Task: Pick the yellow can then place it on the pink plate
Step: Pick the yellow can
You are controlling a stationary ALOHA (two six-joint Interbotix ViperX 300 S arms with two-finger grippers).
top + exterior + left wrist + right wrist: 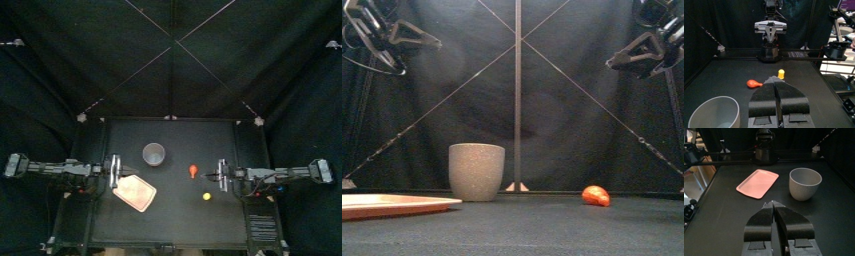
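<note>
The black table (174,135) sits inside its dark curtains with little on it. From above I see the yellow can (207,197) toward the front right, just in front of a small red toy (193,170). The pink plate (135,192) lies across a stretch of bare table to its left, and a grey cup (156,153) stands further back.

Nothing is picked up yet, so I judge I am at the very start, the reach for the can. The right gripper (774,204) hangs at the right side, near the can, its jaws pressed together and holding nothing. The left gripper (774,80) is at the left by the plate, its jaws likewise closed on nothing. The right arm looks the better placed, so my next move calls for parting those jaws, swinging over the can and coming down around it.

The front view shows cup, plate and red toy, but no can that I can find. The left wrist view does show it, beyond the red toy. The right wrist view looks over plate and cup and misses the can.
</note>
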